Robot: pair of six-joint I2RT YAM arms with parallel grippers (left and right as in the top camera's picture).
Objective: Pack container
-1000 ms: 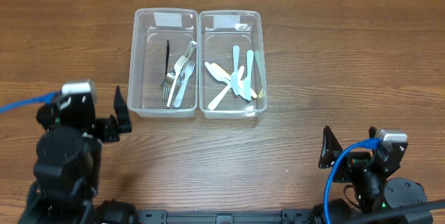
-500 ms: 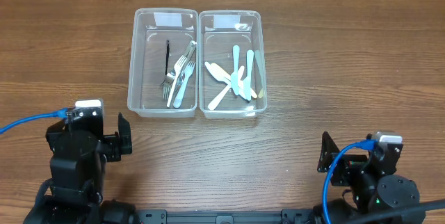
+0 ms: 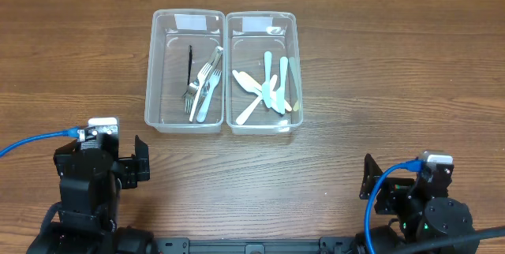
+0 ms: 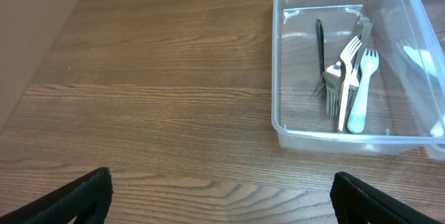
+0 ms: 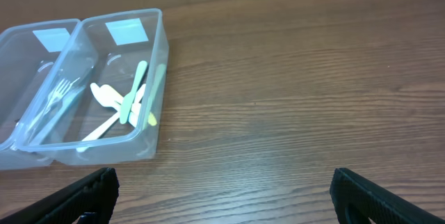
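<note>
Two clear plastic containers stand side by side at the back middle of the table. The left container (image 3: 158, 65) holds several forks (image 3: 202, 88) and a black utensil; it also shows in the left wrist view (image 4: 285, 123). The right container (image 3: 293, 65) holds several pastel knives (image 3: 267, 88) and shows in the right wrist view (image 5: 156, 64). My left gripper (image 3: 140, 159) is open and empty at the front left. My right gripper (image 3: 368, 177) is open and empty at the front right. Both are well away from the containers.
The wooden table (image 3: 379, 88) is bare around the containers. A blue cable (image 3: 31, 142) runs from the left arm to the left edge.
Both arms have drawn back toward the front edge of the table. The left one moved the most. The containers and cutlery have not moved.
</note>
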